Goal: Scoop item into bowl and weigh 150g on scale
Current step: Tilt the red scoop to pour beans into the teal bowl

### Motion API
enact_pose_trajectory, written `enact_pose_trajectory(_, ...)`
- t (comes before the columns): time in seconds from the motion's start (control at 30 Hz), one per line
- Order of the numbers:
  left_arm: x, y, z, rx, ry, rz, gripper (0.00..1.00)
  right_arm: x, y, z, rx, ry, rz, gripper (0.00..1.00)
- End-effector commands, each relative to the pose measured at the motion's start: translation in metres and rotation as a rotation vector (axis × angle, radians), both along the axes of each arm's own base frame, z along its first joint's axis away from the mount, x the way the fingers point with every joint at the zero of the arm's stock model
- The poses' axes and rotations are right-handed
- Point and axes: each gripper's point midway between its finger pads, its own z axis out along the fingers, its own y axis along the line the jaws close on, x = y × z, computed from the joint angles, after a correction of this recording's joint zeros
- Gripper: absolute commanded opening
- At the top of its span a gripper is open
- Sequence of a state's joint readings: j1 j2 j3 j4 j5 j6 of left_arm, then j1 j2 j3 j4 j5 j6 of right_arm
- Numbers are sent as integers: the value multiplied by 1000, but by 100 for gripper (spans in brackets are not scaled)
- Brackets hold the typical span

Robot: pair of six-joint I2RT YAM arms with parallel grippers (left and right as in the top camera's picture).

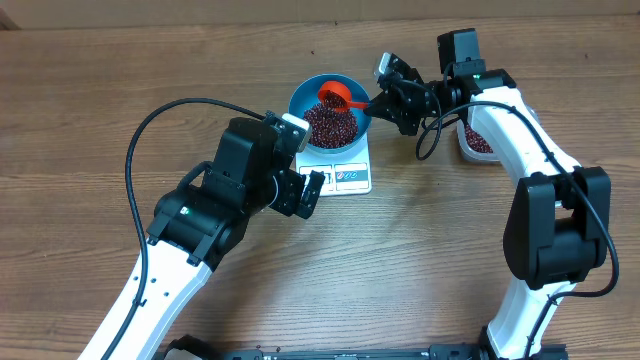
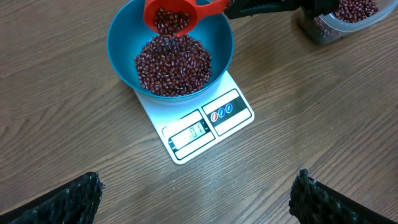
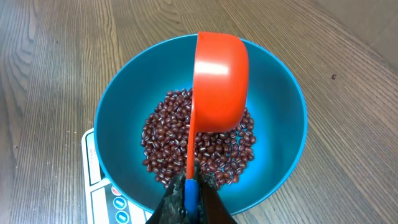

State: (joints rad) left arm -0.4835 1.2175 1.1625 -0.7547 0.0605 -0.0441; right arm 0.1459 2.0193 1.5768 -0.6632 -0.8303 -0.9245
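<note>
Now R claw (image 3: 191, 190) tight on red scoop (image 3: 217, 81), just over beans (image 2: 174, 65) in bowl (image 3: 283, 130) on scale (image 2: 233, 115); L claw (image 1: 308, 190) spread.

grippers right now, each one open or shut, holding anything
Left gripper: open, holding nothing, beside the scale.
Right gripper: closed on the handle of the red scoop, which is tipped over the blue bowl.
</note>
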Motion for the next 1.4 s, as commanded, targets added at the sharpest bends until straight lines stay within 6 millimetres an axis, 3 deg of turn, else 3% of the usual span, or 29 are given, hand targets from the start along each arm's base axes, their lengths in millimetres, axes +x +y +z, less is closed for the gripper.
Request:
enact_pose_trajectory(0.0, 0, 1, -5, 13, 5, -16, 100, -2, 2, -2, 0, -16, 22, 4)
enact_pose_trajectory(0.97, 0, 1, -5, 13, 5, -16, 100, -2, 2, -2, -1, -21, 25, 4)
enact_pose_trajectory(1.37, 0, 1, -5, 13, 5, -16, 100, 4, -3, -7, -104, -237, 152, 4)
